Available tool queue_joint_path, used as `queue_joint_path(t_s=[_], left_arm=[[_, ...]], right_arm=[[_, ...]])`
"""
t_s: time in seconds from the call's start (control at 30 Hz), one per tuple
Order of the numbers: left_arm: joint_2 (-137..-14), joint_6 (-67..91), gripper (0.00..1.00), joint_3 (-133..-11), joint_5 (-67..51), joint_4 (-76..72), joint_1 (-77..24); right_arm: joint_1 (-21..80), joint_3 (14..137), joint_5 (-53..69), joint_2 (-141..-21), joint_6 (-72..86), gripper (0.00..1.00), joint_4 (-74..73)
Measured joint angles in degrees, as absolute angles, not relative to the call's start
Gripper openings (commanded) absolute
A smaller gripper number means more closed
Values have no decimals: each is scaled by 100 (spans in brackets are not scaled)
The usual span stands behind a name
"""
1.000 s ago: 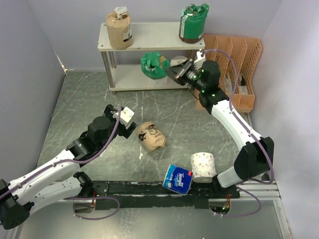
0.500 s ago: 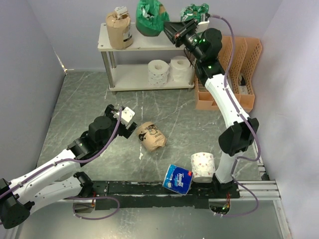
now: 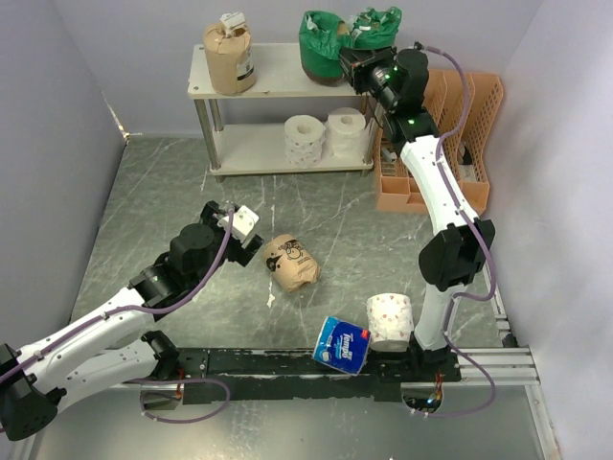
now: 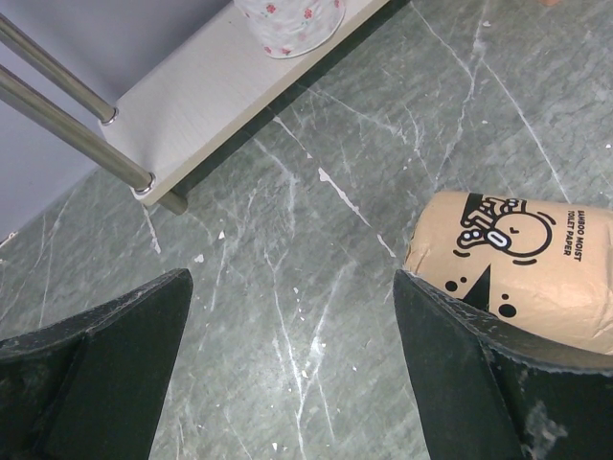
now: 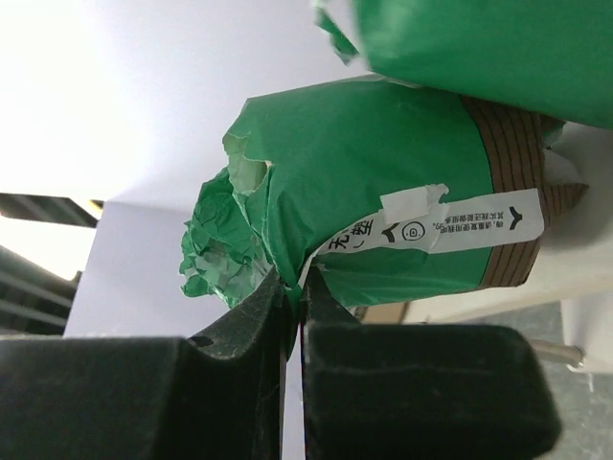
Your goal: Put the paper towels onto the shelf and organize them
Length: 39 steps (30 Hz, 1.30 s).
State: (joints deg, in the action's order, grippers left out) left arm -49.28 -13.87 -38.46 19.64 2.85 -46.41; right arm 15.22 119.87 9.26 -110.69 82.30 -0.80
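My right gripper (image 3: 347,65) is shut on the wrapper of a green-wrapped roll (image 3: 321,43), holding it at the shelf's top board (image 3: 287,77) beside a second green roll (image 3: 374,29). In the right wrist view the jaws (image 5: 297,302) pinch the wrapper fold of this green roll (image 5: 383,211). A brown roll (image 3: 228,57) stands at the top left. Two white rolls (image 3: 326,136) stand on the lower board. My left gripper (image 3: 251,232) is open and empty, just left of a brown roll (image 3: 290,261) lying on the table, which also shows in the left wrist view (image 4: 517,268).
A blue-wrapped roll (image 3: 342,343) and a white patterned roll (image 3: 391,319) sit near the front rail by the right arm's base. An orange slotted file organizer (image 3: 455,125) stands right of the shelf. The shelf's lower board (image 4: 220,86) and metal legs (image 4: 77,144) show in the left wrist view.
My right arm lifted the green roll from the lower board to the top board, then carried it right, next to the other green roll. The left arm has not moved.
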Motion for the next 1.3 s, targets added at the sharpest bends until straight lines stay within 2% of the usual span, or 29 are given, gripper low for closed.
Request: queue_joint_path(t_s=[0.1, 0.17, 0.2, 0.23, 0.27, 0.47, 0.6, 0.67, 0.87, 1.13, 1.2, 1.3], left_arm=[[-4939, -1387, 97, -3846, 1966, 287, -4641], [-4941, -1387, 97, -3846, 1973, 287, -4641], [-4941, -1387, 97, -3846, 1975, 287, -4641], [-4941, -1387, 97, -3846, 1979, 287, -4641], [-4941, -1387, 97, -3846, 1981, 287, -4641], [-4965, -1387, 97, -3846, 2001, 290, -4641], [-4989, -1334, 99, -3846, 1986, 292, -4641], [-5030, -1251, 99, -3850, 1863, 301, -4639], [-5717, -832, 99, -4150, 589, 528, -4635], [-6779, -40, 99, -4950, -1481, 1020, -4007], [-7129, 134, 99, -5196, -2123, 1044, -3669], [-7638, 336, 99, -5553, -2939, 1155, -3293]], right_arm=[[1505, 11697, 797, -10982, 8230, 0, -191], [1492, 11627, 794, -10973, 8246, 13, -200], [1472, 11627, 794, -10973, 8256, 29, -202], [1450, 11627, 794, -10973, 8267, 79, -200], [1424, 11627, 786, -10971, 8291, 99, -169], [1306, 11660, 760, -10962, 8176, 100, 145], [1428, 11620, 827, -10790, 7561, 100, 307], [1682, 11067, 768, -10298, 7074, 100, 377], [2773, 8265, 464, -7789, 5502, 100, 902], [2707, 4689, 123, -4956, 4893, 100, 2327], [2707, 4342, 191, -4797, 4722, 100, 2268], [2707, 4565, 434, -5037, 4346, 100, 1955]])
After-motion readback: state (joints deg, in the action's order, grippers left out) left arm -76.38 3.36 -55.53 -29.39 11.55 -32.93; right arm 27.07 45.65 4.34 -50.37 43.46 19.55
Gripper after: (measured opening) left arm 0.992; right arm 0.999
